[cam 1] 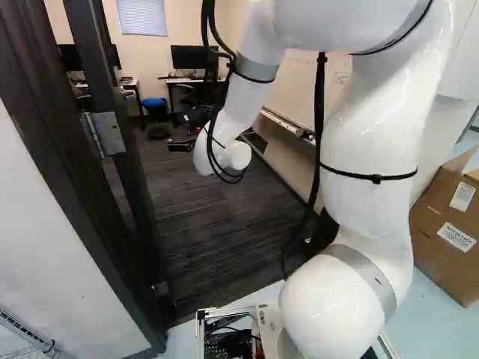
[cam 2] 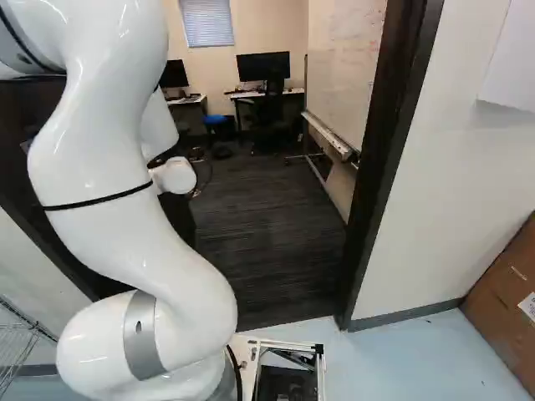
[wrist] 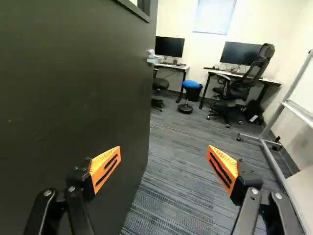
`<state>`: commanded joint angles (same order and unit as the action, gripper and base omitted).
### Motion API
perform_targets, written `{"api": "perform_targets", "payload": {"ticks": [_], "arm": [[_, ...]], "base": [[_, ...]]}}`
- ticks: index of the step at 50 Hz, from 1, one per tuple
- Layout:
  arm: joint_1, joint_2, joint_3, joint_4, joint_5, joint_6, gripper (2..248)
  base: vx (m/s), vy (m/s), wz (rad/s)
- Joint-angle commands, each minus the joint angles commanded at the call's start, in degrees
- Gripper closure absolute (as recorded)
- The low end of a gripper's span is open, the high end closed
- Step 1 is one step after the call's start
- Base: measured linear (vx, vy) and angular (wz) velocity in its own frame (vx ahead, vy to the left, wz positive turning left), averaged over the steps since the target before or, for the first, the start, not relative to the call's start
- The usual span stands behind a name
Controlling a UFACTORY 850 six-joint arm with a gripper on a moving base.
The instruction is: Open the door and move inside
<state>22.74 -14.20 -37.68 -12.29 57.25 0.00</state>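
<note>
The black, flat-faced door [wrist: 73,98] is standing open beside one of our widely spread, orange-padded fingers [wrist: 105,169]; opening looks done, and we are facing grey striped carpet [wrist: 171,191] between them, driving inside apparently remaining.

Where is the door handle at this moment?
In the wrist view, the handle sits at the far edge of the dark door, ahead of the open gripper, appearing right beside the monitor in the room beyond.
</note>
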Motion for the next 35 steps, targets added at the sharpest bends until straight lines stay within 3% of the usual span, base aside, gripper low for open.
{"api": "perform_targets", "payload": {"ticks": [11,35], "arm": [[-1.4,2.6,3.0,0.0,0.0,0.0,3],[-2.7,4.2,4.7,0.7,-0.4,0.0,3]], "base": [[0.000,0.000,0.000],[0.000,0.000,0.000]]}}
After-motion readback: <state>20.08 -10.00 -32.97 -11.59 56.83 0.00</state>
